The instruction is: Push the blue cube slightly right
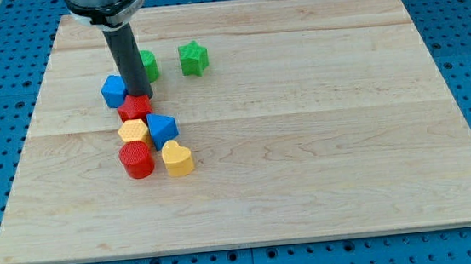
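The blue cube (113, 90) lies on the wooden board (322, 141) in its upper left part. My tip (141, 97) stands just to the cube's right, close to or touching it, at the top edge of the red star (137, 108). The rod comes down from the view's top and hides part of the green round block (150, 66) behind it.
Below the red star lie a yellow hexagon (134, 131), a blue triangular block (163, 129), a red cylinder (136, 160) and a yellow heart (177, 158), packed closely. A green star (194, 58) lies to the right of the rod.
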You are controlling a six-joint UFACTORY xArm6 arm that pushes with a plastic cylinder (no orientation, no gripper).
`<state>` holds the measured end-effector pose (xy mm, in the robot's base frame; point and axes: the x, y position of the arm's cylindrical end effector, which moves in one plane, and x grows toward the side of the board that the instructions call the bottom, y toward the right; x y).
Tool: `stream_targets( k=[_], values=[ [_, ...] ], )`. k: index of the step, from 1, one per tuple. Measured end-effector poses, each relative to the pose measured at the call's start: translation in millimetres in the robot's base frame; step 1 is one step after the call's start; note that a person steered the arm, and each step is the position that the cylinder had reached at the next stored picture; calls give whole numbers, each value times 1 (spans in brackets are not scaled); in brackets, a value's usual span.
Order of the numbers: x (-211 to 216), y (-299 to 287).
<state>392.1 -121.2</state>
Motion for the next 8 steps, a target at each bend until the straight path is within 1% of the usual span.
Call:
stream_targets(
  k=[1,2,3,4,5,6,7,8],
  values=[
    [0,61],
    [-4,65],
    [-22,63],
    [-12,152],
    [-105,168],
    [-143,78],
    [-150,-31],
    [-88,-115]
  ],
)
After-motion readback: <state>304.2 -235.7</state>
